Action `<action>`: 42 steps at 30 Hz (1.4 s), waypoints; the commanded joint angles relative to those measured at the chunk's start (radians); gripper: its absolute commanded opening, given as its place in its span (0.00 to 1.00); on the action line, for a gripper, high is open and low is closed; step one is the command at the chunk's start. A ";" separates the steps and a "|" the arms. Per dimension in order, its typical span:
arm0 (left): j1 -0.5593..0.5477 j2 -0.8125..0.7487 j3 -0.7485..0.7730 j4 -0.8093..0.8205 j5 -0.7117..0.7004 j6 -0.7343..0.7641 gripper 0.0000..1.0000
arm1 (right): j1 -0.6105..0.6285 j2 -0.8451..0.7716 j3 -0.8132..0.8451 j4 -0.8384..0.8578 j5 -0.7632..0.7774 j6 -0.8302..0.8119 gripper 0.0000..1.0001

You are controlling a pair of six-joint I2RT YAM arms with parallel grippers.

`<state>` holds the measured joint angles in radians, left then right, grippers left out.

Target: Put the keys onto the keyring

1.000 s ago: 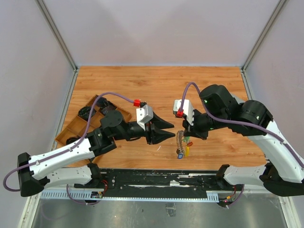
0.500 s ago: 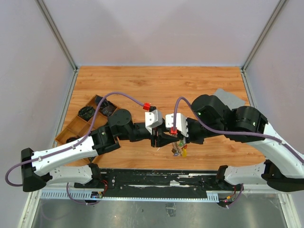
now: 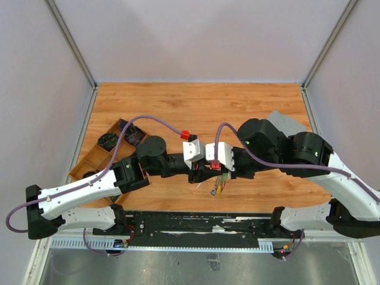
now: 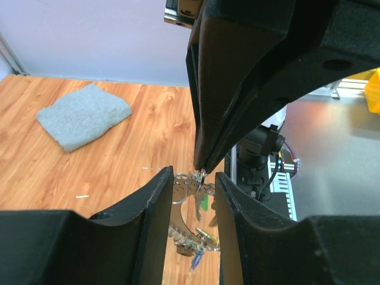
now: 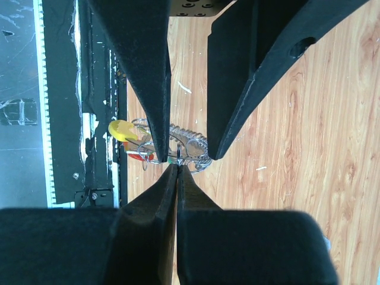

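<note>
Thin keyring (image 5: 189, 148) pinched at tip of right gripper (image 5: 177, 168), fingers pressed together; left gripper (image 4: 194, 178) spread, straddling ring; keys (image 5: 122, 129) hung below. Risk: left closing off-centre could twist ring from pinch.

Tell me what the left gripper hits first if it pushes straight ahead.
Most likely the keyring, pinched by the right gripper just ahead of the open left gripper; depth is hard to judge.

The keyring (image 5: 191, 148) between tight right jaws
</note>
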<state>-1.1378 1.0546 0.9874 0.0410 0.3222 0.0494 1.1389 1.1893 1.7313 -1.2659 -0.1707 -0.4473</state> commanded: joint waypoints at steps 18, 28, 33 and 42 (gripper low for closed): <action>-0.040 0.044 0.050 -0.041 -0.006 0.054 0.22 | 0.024 -0.015 0.027 0.046 0.003 0.003 0.00; -0.063 0.065 0.062 -0.062 -0.034 0.071 0.15 | 0.024 -0.033 0.010 0.077 0.008 0.019 0.00; -0.067 0.068 0.063 -0.067 -0.047 0.076 0.01 | 0.024 -0.043 0.003 0.093 0.002 0.026 0.00; -0.068 0.001 -0.004 0.030 -0.126 0.023 0.01 | 0.024 -0.113 -0.052 0.212 0.094 0.085 0.27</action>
<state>-1.1973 1.0973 1.0214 0.0051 0.2550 0.1043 1.1503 1.1210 1.7027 -1.1908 -0.1524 -0.4191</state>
